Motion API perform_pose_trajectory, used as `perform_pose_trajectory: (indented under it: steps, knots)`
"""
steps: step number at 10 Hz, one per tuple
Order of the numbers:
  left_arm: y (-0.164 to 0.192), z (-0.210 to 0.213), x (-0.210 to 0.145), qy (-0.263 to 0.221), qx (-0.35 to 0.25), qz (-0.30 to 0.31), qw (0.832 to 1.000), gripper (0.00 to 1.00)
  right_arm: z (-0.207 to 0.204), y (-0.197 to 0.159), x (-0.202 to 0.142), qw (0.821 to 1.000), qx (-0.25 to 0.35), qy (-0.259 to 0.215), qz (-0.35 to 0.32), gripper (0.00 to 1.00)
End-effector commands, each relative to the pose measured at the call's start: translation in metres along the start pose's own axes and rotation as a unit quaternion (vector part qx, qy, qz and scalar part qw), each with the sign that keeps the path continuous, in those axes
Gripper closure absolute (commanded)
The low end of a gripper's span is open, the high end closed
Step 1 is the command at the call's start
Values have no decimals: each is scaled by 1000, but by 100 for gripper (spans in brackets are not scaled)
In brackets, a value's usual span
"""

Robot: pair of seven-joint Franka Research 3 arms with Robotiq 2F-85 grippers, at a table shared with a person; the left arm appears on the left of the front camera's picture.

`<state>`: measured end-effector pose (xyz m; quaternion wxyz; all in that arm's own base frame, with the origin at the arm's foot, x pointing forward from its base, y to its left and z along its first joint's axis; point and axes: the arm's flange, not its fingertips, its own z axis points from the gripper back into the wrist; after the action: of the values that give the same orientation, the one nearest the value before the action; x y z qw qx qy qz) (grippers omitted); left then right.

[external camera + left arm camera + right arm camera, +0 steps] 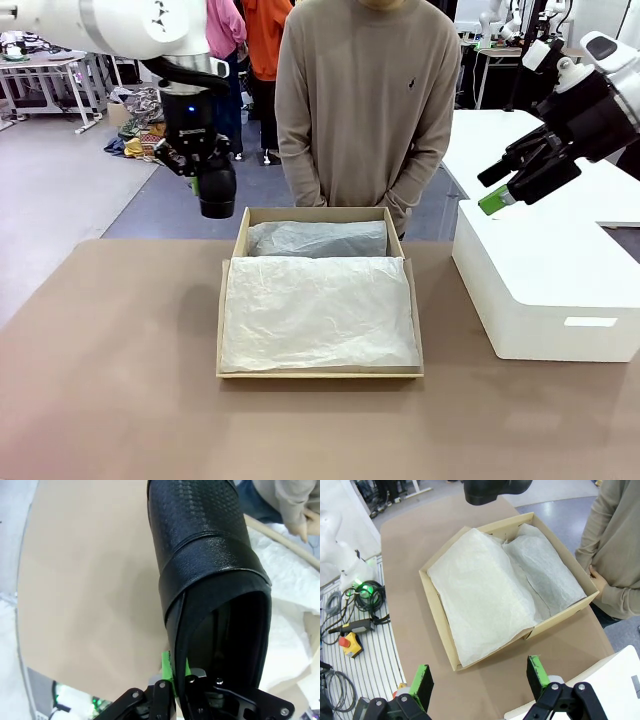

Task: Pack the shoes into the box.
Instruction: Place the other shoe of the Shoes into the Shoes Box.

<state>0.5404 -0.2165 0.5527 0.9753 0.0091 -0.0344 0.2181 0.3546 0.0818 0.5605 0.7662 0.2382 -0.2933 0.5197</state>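
Hidden or unclear: crinkled tissue paper (320,310) covers the whole inside of the box (320,374), and what lies under it cannot be told. In the front view the shoe (217,190) hides the fingertips of the left gripper (198,172). In the right wrist view the shoe is cut off by the top edge, beyond the box's far side. In the left wrist view the toe runs out of the picture at the top.

Shoe: one glossy black shoe hangs in the air just outside the box's far left corner, above the table (110,380) and clear of the cardboard. Its long axis is close to upright, with the toe down and the heel opening up at the gripper.

Left gripper: pressed together on the rim of the shoe's heel opening. The left wrist view shows one green pad (171,672) flat against the outside of the leather, with the other finger inside the shoe.

Right gripper (480,677): the jaws are spread wide and hold nothing. It hangs to the right of the box, over the near edge of a white box (540,300) that stands just beside the box on that side.

Box: lies open and flat on the table, its long axis running towards a person (360,110) who stands close behind its far side.
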Motion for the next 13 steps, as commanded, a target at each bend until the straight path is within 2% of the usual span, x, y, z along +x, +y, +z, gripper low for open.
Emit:
perform_pose_trajectory:
  steps: [1,4,5,10,13]
  knots:
    - [-18,-5,-13,-26,-4,12,1000,100,-2,-2,1,1000,6,-18,10,0]
    - [-35,-11,-25,-27,6,-24,999,100,-2,-2,1,1000,6,-18,10,0]
    - [-35,-10,-24,-14,-7,-5,1000,100,-2,-2,1,1000,6,-18,10,0]
    - [-39,-16,-25,-13,-2,-9,1000,100,-2,-2,1,1000,6,-18,10,0]
    - [-67,-2,-40,-28,-5,157,987,100,-2,-2,1,1000,6,-18,10,0]
